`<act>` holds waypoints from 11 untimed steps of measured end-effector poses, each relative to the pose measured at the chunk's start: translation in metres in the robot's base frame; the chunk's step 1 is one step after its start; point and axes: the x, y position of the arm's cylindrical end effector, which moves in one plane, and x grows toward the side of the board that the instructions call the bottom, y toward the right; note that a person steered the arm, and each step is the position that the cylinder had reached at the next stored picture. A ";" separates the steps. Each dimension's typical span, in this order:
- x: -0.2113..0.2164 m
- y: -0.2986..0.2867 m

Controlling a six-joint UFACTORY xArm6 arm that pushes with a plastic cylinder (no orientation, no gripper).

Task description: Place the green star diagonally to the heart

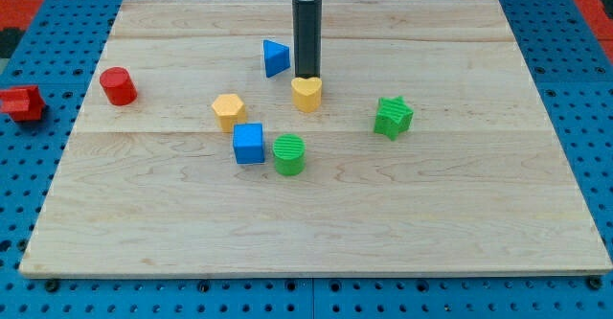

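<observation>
Pale wooden table (460, 223) carries the green star (393, 117) right of centre, well apart from the yellow heart (306, 94) at upper centre. My tip (306, 76) touches the heart's top edge; no jaws exist. Green cylinder (288, 155) sits below.

A lab bench; wooden board (316, 223) on blue perforated plate (29, 166); robot rod overhead.

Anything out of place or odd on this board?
One thing: a red block sits off the wooden board, on the blue pegboard at the view's left. My tip is at the yellow heart, away from the green star.
</observation>
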 end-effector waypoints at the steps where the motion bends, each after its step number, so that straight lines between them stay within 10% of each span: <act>1: 0.000 0.006; 9: 0.139 0.236; 11: 0.158 0.158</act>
